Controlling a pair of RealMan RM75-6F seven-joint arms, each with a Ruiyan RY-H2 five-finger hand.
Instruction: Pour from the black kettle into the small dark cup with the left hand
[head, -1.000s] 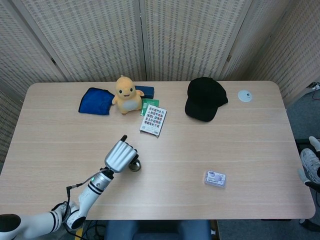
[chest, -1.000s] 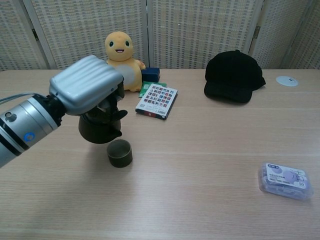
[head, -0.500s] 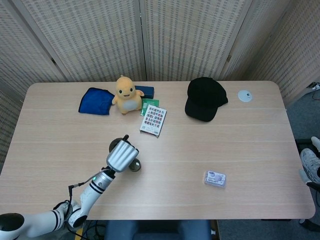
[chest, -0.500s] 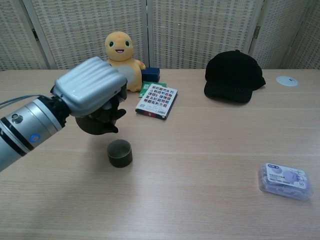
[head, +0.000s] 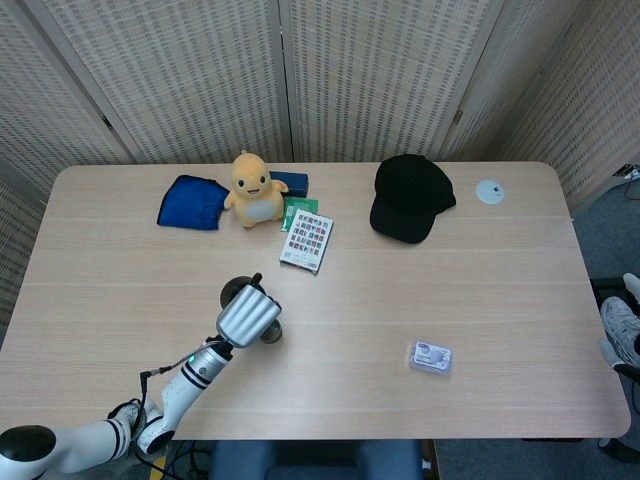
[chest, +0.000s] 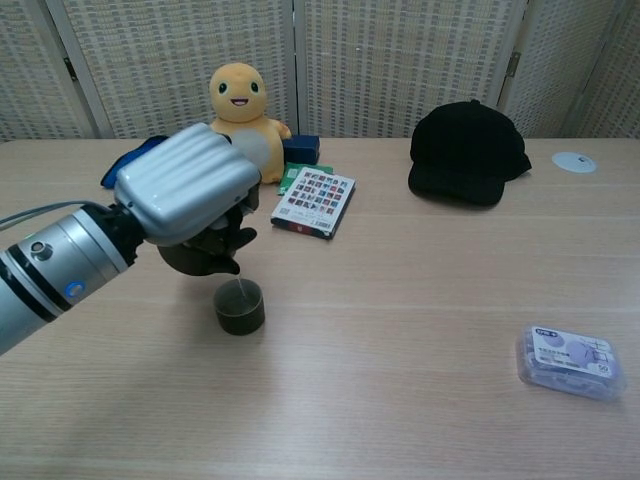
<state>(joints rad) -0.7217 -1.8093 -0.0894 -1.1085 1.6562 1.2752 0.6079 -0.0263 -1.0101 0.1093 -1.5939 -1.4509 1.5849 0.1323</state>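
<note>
Kettle, black and round-bodied (chest: 198, 254), is held off the bench in the left hand (chest: 187, 185), tipped so its spout points down over the small dark cylindrical cup (chest: 240, 306), which stands on the pale wooden bench (chest: 420, 300) just below and to the right of the spout. A thin pale line seems to run from the spout into the cup's mouth in the chest view, so the pour looks under way, though how full the cup is cannot be told. By this reading the pickup and the tilt are done; what is left is finishing the pour, righting the kettle and setting it down. The left hand's ribbed silver back hides most of its fingers, but they are clamped around the kettle. The right hand shows in neither view.
</note>
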